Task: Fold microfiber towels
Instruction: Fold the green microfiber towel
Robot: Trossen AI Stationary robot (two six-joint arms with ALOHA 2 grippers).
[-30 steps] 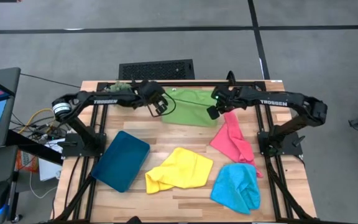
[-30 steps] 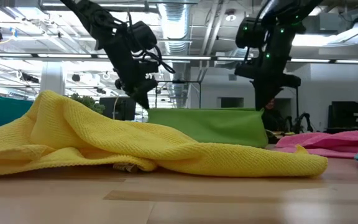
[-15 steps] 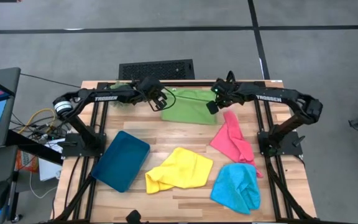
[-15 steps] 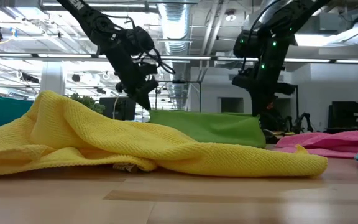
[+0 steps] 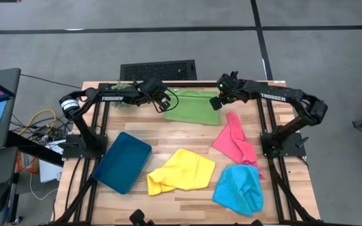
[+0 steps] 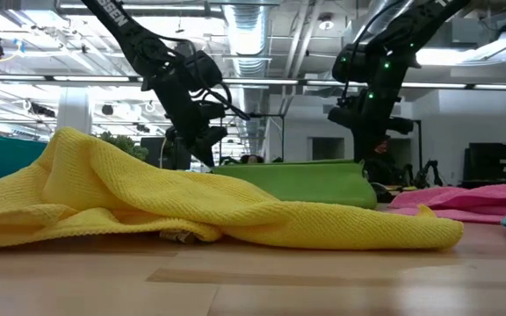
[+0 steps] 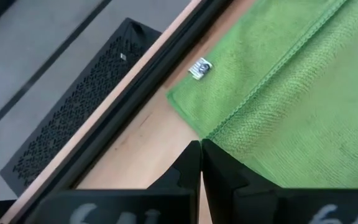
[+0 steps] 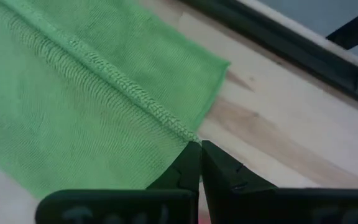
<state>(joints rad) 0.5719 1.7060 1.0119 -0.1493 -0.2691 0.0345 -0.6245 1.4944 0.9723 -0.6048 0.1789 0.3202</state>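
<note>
The green towel (image 5: 193,108) lies at the table's far middle, its upper layer doubled over a lower layer that rests flat on the wood. My left gripper (image 5: 164,104) is shut on its left end and my right gripper (image 5: 216,103) is shut on its right end, both low over the table. The low view shows the green towel (image 6: 306,183) as a low band between the two grippers. The yellow towel (image 5: 181,171), the pink towel (image 5: 234,141) and the light blue towel (image 5: 239,188) lie crumpled on the near half. My left gripper pinches the left corner of the green towel's upper layer (image 7: 221,133) between its two fingers, at the stitched edge. The fingers slant down from the table's left. The lower layer with its small tag (image 7: 199,68) lies flat beyond that corner. My right gripper pinches the right corner of the upper layer (image 8: 178,129) between its two fingers, at the stitched hem. The fingers slant down from the table's right. The hem runs straight away from the fingertips over the lower layer, which lies flat on the table.
A dark teal tray (image 5: 122,162) lies on the near left. A spiky green plant ball (image 5: 122,87) sits at the far left edge. A black vent grille (image 5: 158,69) lies on the floor beyond the far edge. Bare wood shows between the green towel and the yellow towel.
Both grippers have gone toward the table's far edge and down, still shut on the green towel's corners. The held edge has been carried over the part lying on the table, so the towel now sits lower and shorter from near to far.
</note>
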